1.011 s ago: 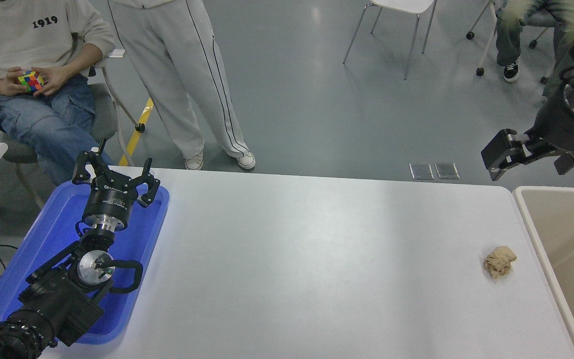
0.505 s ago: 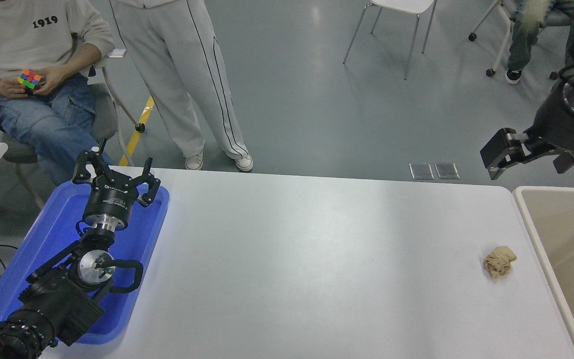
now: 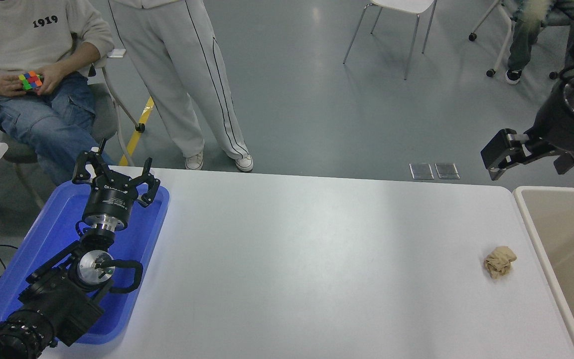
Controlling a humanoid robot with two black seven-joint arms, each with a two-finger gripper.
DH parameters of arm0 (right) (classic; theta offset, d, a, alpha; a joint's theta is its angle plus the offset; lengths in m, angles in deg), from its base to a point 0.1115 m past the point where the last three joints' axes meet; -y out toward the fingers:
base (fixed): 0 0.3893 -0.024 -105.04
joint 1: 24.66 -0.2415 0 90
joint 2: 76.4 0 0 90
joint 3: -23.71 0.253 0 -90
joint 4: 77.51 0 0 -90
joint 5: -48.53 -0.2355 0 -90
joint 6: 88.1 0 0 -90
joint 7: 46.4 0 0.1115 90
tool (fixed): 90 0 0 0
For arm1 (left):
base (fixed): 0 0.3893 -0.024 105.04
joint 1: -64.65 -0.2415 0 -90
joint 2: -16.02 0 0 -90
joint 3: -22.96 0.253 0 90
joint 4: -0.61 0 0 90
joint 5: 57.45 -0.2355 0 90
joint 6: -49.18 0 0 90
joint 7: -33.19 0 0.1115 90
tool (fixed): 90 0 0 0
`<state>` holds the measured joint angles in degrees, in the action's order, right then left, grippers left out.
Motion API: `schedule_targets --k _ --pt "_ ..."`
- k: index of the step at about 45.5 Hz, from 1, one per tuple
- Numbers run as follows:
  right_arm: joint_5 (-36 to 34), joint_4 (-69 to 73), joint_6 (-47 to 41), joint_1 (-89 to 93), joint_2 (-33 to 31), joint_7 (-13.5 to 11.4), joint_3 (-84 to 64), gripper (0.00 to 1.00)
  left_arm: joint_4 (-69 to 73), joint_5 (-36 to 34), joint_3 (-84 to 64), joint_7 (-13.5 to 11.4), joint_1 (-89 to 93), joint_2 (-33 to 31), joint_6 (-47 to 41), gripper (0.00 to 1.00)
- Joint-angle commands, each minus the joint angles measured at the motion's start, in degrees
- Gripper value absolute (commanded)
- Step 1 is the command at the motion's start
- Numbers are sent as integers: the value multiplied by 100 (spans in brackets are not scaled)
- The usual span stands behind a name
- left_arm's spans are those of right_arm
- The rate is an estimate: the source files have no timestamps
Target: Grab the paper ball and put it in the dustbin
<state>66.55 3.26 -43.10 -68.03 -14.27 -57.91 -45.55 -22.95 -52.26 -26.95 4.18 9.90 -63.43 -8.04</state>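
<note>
The paper ball (image 3: 500, 262), a tan wrinkly wad, lies on the white table (image 3: 307, 259) near its right edge. The dustbin (image 3: 531, 219), beige with a pale cream rim, stands just right of the ball, cut off by the picture's edge. My right gripper (image 3: 528, 160) hangs open and empty in the air beyond the table's far right corner, well behind and above the ball. My left gripper (image 3: 115, 175) is parked open and empty over the blue tray at the lower left.
A shallow blue tray (image 3: 43, 239) lies at the table's left end under the left arm. A seated person (image 3: 33, 75) holding a colour cube and a standing person (image 3: 187, 80) are beyond the far left edge. Chairs stand further back.
Both arms and the paper ball have stayed where they were. The seated person has turned the cube in the hands.
</note>
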Motion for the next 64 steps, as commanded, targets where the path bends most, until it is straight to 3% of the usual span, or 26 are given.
schedule_targets --k 1,23,36,52,64 --pt "0 1 0 22 -61 0 -26 100 0 0 -1 0 0 0 0 100" --pt "-97 -122 0 374 -78 0 -755 100 9 0 -1 0 0 0 0 100" --pt "-44 -693 0 1515 -491 0 -167 100 9 0 -1 0 0 0 -9 100" --pt "26 -931 2469 2983 -518 0 106 100 9 0 -1 0 0 0 -9 100" --pt "0 -1958 2645 4371 -518 0 808 100 9 0 -1 0 -1 0 -9 100"
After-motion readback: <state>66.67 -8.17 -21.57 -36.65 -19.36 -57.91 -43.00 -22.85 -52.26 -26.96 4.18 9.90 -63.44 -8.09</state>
